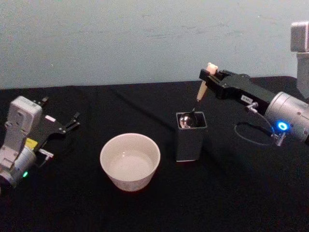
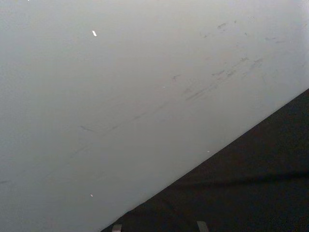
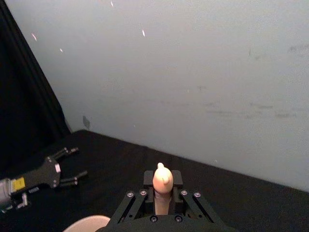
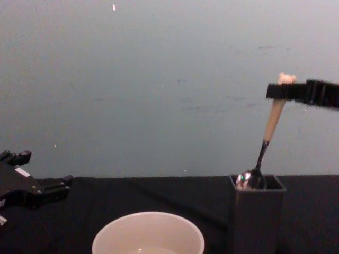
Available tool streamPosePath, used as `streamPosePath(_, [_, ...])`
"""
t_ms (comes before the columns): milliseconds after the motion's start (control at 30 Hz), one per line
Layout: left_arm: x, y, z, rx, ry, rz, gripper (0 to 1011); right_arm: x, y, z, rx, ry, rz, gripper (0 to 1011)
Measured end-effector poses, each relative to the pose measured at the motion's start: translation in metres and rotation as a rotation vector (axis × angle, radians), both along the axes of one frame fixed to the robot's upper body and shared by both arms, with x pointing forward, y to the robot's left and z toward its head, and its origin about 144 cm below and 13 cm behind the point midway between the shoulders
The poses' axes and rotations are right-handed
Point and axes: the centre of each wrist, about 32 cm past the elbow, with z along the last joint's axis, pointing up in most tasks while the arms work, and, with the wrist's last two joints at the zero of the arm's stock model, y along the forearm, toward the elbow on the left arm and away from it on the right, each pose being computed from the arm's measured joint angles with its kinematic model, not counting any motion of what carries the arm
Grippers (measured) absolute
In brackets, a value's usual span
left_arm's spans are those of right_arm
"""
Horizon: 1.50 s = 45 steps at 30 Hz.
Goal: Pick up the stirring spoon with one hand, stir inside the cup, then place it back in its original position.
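Spoon (image 1: pixel 200 94) and right tool (image 1: pixel 208 77) meet above the dark grey square holder (image 1: pixel 189 142). The tool's fingers are pinched on the peach handle just under the bear head, which pokes out above them. The spoon leans, its handle tipped toward the robot's right, and its shiny bowl sits at the holder's open top, at about rim level. Whether the bowl touches the holder's wall cannot be told. The holder stands upright on the black desk (image 1: pixel 241 193). The cream-white cup (image 1: pixel 130 182) stands on the desk near the holder, on its left and slightly closer to the robot, not touching it. The left tool (image 1: pixel 62 112) sits low at the desk's left side with its fingers spread wide, holding nothing, well apart from the cup.
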Motion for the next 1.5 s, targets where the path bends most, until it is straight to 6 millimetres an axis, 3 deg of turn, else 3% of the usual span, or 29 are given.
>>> streamPosePath(600, [0.000,0.000,0.000,0.000,0.000,0.000,1001,0.003,0.009,-0.029,-0.066,0.101,-0.008,214])
streamPosePath(1500, [0.000,0.000,0.000,0.000,0.000,0.000,1002,0.001,0.009,-0.039,-0.092,0.134,-0.025,214])
